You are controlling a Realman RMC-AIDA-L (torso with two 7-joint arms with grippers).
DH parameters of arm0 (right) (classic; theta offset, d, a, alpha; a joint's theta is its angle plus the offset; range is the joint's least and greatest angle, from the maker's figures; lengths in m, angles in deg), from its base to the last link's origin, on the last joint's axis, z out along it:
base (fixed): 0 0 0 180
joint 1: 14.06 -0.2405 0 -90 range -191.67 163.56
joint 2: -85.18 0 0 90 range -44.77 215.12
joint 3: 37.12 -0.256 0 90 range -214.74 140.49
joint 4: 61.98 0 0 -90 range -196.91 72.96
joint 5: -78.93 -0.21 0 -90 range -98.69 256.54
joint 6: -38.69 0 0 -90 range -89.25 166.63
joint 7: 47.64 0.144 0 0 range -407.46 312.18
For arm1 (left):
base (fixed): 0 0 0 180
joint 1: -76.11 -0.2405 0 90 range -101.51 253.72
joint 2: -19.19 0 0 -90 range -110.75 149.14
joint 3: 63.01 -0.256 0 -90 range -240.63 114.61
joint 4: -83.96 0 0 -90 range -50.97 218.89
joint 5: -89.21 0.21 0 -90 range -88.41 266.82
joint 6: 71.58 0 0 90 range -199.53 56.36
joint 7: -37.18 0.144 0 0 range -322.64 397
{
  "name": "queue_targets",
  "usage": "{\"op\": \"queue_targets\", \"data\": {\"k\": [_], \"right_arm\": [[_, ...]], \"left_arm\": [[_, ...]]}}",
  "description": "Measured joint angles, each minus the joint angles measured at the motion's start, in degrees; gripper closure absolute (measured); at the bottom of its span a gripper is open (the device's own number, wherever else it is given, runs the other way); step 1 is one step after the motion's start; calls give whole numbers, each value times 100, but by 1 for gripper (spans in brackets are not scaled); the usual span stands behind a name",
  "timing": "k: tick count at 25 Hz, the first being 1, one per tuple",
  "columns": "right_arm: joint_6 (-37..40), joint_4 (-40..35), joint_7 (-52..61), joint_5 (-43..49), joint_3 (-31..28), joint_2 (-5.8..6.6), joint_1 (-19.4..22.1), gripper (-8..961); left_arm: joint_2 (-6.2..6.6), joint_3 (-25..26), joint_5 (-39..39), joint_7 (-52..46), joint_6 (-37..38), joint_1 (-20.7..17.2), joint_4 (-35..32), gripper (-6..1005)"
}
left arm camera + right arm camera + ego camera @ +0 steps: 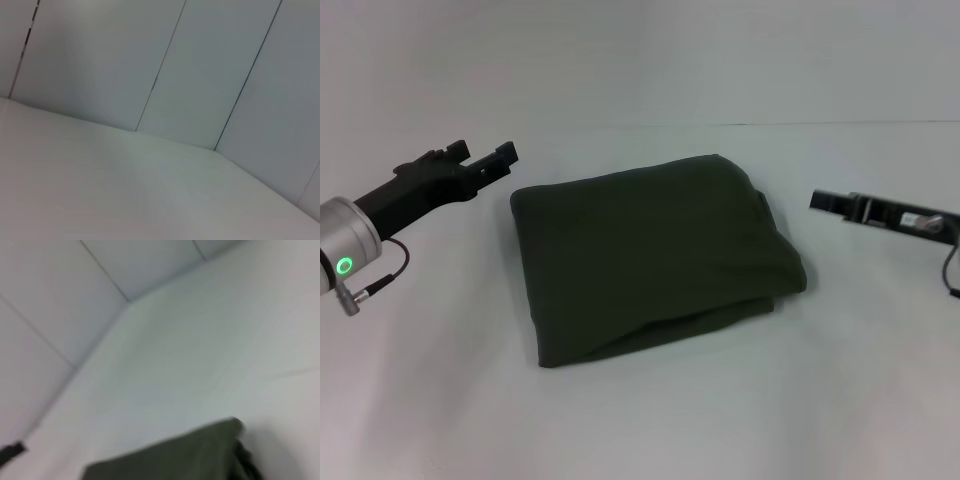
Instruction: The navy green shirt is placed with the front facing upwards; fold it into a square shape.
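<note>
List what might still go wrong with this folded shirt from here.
1. The navy green shirt lies folded in a rough square, but its near right edge gapes in loose layers; they may spring open.
2. The left gripper hangs close to the shirt's far left corner; a careless move could snag and drag it.
3. The right gripper hovers apart to the shirt's right; a low sweep could rumple that bulging side.

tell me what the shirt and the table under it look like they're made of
The navy green shirt looks like soft matte knit cloth, likely cotton: it shows no shine, rounded folded edges and stacked layers sagging at the near edge. The table appears to be a smooth, hard white surface, perhaps laminate or painted board, with an even faint sheen and no grain; the exact material is unclear.
</note>
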Motion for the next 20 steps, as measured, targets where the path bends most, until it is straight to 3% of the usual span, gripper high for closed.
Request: {"op": "queue_targets", "data": {"k": [3,8,13,19,20], "right_arm": [[473,-21,-226,-211,-195,84,62,940],[1443,-27,-63,-248,-344,428,35,939],[2174,-49,247,-256,-521,685,-143,728],[2238,-55,422,-257,-606,681,-230,486],[2237,-56,423,-252,-604,673,-233,381]], "left_arm": [[1,-22,0,-210,-20,62,3,220],[16,-51,9,-736,-188,172,8,225],[-6,-173,86,-1180,-940,337,127,230],[-11,-743,97,-1284,-1650,463,372,236],[-22,-846,97,-1285,-1740,466,377,237]]}}
